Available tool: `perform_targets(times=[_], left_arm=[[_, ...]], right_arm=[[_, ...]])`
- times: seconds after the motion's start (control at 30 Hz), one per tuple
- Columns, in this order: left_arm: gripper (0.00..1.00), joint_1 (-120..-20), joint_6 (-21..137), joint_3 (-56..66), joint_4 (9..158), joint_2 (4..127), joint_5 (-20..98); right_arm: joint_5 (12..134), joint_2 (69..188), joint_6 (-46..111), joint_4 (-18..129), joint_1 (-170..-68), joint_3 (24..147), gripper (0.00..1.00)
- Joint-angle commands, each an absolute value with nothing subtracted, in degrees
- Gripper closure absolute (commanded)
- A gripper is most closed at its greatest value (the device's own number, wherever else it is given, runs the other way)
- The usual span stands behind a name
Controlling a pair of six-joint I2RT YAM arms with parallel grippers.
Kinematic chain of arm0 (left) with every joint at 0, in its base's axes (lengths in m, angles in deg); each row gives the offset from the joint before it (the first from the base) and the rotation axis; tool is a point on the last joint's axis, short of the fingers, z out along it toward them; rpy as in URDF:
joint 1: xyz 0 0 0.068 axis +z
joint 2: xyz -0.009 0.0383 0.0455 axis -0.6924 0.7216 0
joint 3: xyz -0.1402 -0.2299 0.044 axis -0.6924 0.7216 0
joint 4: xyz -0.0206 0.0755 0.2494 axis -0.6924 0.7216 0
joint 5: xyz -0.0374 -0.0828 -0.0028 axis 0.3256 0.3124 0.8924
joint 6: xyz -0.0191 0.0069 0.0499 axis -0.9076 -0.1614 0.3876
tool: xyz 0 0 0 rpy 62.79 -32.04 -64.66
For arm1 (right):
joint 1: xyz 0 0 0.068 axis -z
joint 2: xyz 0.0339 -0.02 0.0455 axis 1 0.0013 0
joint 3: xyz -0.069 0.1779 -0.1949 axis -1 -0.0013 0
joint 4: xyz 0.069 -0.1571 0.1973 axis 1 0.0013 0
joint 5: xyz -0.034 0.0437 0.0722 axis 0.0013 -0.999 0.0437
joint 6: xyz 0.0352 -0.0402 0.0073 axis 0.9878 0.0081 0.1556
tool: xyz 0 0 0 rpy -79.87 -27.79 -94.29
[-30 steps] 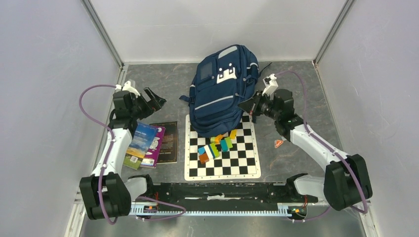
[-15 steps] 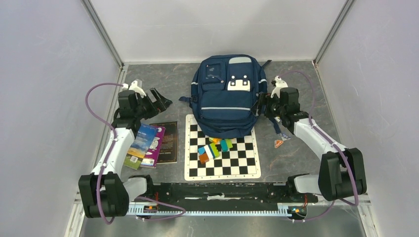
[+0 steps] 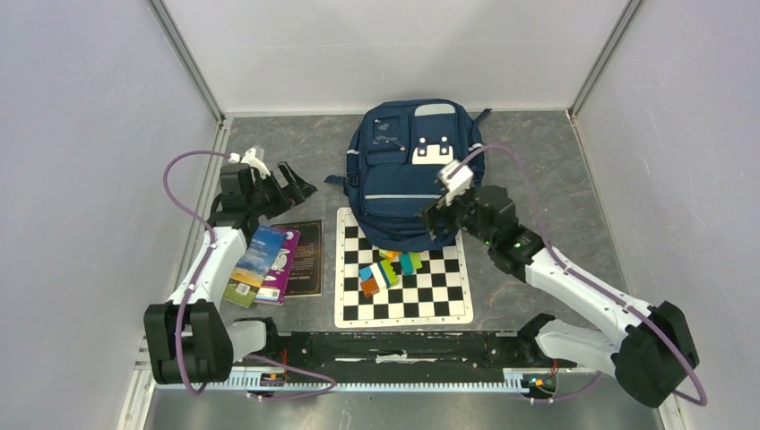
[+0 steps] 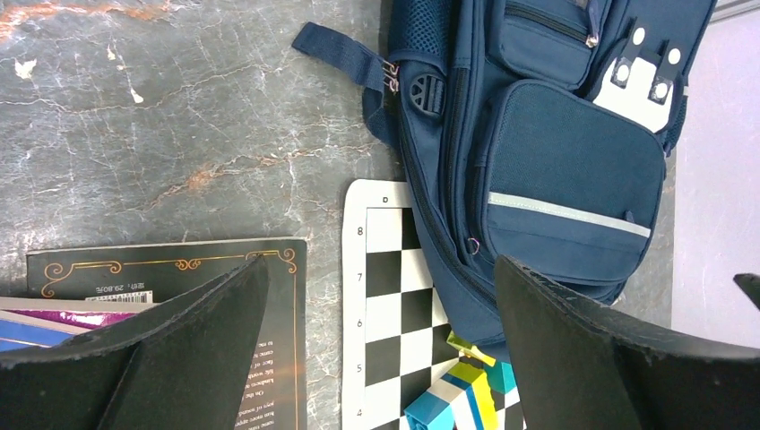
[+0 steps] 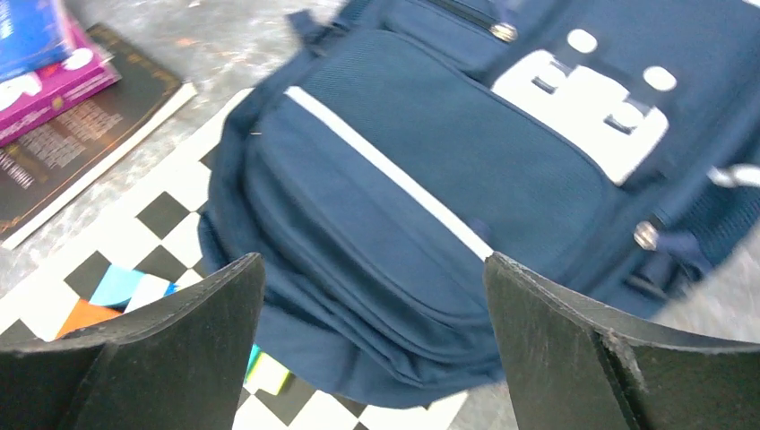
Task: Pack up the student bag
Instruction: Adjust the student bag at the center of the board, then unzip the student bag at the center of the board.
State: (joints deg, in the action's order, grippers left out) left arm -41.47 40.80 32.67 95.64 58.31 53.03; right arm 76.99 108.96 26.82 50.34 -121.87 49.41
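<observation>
The student bag (image 3: 408,175), navy with grey stripes and a white patch, lies flat on its back at the table's rear centre, its lower end on a chessboard (image 3: 439,300). My right gripper (image 3: 436,221) hovers open over the bag's lower right corner; in the right wrist view the bag (image 5: 430,179) fills the space between its wide-apart fingers (image 5: 152,358), and nothing is held. My left gripper (image 3: 296,182) stands open to the left of the bag, above bare table. The left wrist view has the bag (image 4: 556,161) at upper right.
Several coloured blocks (image 3: 390,269) lie on the chessboard just below the bag. Three books (image 3: 269,260) lie left of the board, a black one (image 4: 134,264) under my left fingers. Grey walls close in the table on three sides.
The bag, tilted up a second ago, has dropped flat. My right gripper has opened, let go of it and swung from the bag's right side to its lower right corner. The left gripper barely shifted.
</observation>
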Motion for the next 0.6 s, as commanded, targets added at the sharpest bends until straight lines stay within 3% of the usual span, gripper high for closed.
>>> perform_targets(times=[0.0, 0.3, 0.57], left_arm=[[0.0, -41.89, 42.31, 31.63, 93.73, 58.08, 54.37], [0.0, -41.96, 42.53, 31.08, 94.01, 59.37, 55.48], [0.0, -41.97, 43.13, 30.54, 94.61, 59.42, 55.14]], right_arm=[[79.31, 113.38, 15.76, 45.04, -131.32, 51.13, 0.04], [92.34, 135.32, 8.11, 51.44, -146.36, 67.99, 0.05], [102.61, 151.39, 6.14, 59.4, -148.46, 79.9, 0.1]])
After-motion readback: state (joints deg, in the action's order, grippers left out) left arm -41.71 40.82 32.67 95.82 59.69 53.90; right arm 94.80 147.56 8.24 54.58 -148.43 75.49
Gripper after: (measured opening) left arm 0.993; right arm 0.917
